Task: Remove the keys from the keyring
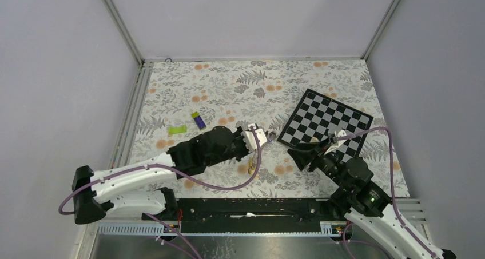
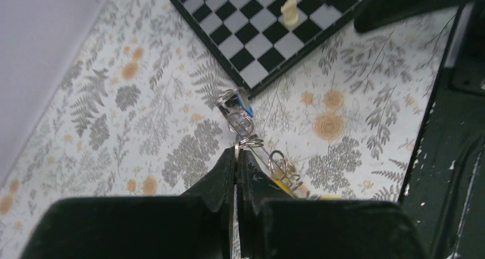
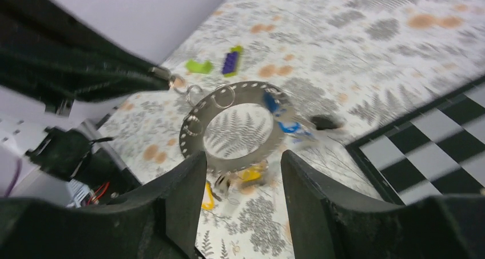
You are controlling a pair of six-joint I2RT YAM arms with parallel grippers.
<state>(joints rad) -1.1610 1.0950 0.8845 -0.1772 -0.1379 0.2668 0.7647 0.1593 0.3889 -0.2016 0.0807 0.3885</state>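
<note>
The keyring (image 3: 240,89), a large flat grey ring with small holes round its rim, hangs tilted well above the table. My left gripper (image 2: 237,150) is shut on a small split ring on its rim, seen edge-on between the fingertips, and shows as (image 1: 264,138) from above. Several keys dangle from it on small split rings (image 2: 240,122): a blue-headed one (image 3: 280,113), a yellow one (image 3: 251,173) and a black one (image 3: 326,122). My right gripper (image 3: 241,156) is open, its fingertips still short of the ring.
A chessboard (image 1: 326,123) lies to the right with a white chess piece (image 2: 290,10) on it. A green block (image 1: 177,130) and a purple block (image 1: 199,120) rest on the floral cloth to the left. A black rail (image 1: 257,207) runs along the near edge.
</note>
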